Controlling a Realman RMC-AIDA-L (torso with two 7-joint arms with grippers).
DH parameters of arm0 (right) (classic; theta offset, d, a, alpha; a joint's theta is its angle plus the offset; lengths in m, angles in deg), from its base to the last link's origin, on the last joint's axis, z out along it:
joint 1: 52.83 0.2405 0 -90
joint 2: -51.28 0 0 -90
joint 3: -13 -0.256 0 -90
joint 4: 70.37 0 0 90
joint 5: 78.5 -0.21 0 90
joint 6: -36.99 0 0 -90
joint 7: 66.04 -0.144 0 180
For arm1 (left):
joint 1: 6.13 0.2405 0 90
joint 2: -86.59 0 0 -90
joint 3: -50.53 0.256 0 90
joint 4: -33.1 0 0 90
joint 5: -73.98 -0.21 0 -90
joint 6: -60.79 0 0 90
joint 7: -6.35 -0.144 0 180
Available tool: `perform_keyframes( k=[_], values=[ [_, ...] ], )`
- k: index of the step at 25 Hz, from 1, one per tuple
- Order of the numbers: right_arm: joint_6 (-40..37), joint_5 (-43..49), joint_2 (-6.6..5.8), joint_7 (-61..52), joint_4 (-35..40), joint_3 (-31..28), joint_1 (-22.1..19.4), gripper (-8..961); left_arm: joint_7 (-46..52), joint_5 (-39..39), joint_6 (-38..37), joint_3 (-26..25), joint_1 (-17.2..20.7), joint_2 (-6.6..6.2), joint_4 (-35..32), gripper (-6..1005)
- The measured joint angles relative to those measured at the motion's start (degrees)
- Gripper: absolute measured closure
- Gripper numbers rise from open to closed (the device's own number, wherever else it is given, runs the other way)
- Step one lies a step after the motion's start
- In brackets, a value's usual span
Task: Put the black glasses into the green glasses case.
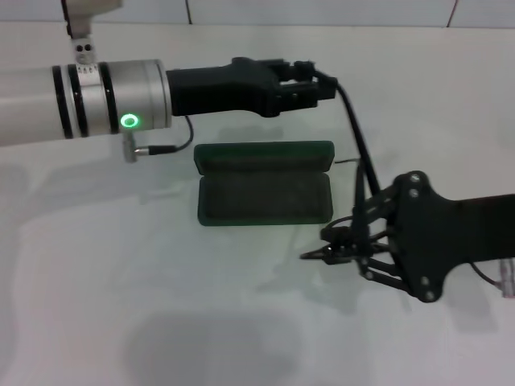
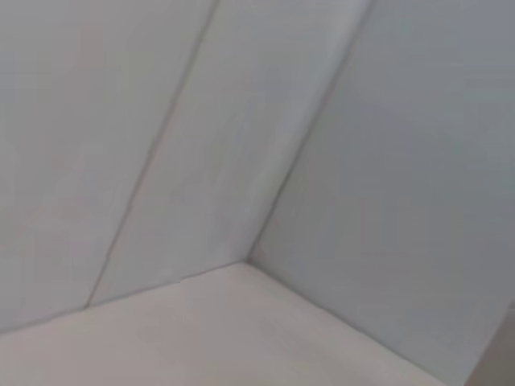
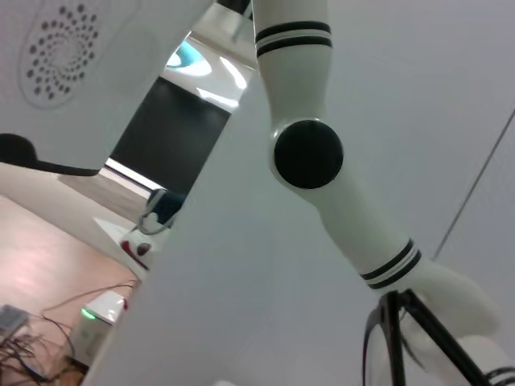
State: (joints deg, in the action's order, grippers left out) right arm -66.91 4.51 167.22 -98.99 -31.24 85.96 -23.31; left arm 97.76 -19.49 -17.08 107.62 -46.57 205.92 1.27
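The green glasses case (image 1: 265, 199) lies open in the middle of the white table, its lid (image 1: 264, 155) folded back on the far side and its dark lining empty. My right gripper (image 1: 319, 255) hovers just off the case's near right corner, pointing left and shut on the black glasses (image 1: 344, 224). Their thin frame mostly blends with the fingers. In the right wrist view one lens rim and a temple arm (image 3: 392, 338) show close to the camera. My left gripper (image 1: 309, 82) hangs above the table behind the case's lid.
A temple arm of the black glasses (image 1: 360, 153) runs from near the left gripper down past the case's right end to the right gripper. The left wrist view shows only wall panels (image 2: 386, 161) and part of the white table top. The white left arm (image 3: 322, 161) rises in the right wrist view.
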Motion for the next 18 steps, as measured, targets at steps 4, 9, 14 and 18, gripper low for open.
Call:
perform_keyframes(
  k=[4, 9, 14, 18],
  values=[
    [4.36, 0.38, -0.15, -1.46, -4.98, 0.25, 3.17, 837, -4.15, 3.23, -5.71, -0.03, -0.02, 0.16, -1.08, 427],
    [9.89, 0.12, -0.20, -1.84, -6.62, 0.03, 3.35, 837, -7.04, 4.93, -12.89, -0.10, 0.29, -0.26, -1.74, 427],
    [10.43, -0.02, -0.11, -1.88, -6.66, -0.04, 3.25, 837, -7.06, 1.80, -13.80, 0.96, 0.14, -0.26, -2.16, 427],
    [10.46, -0.03, -0.11, -1.97, -6.66, -0.12, 3.25, 837, -6.43, 1.23, -13.86, 4.06, -0.09, -0.07, -2.74, 426]
  ],
)
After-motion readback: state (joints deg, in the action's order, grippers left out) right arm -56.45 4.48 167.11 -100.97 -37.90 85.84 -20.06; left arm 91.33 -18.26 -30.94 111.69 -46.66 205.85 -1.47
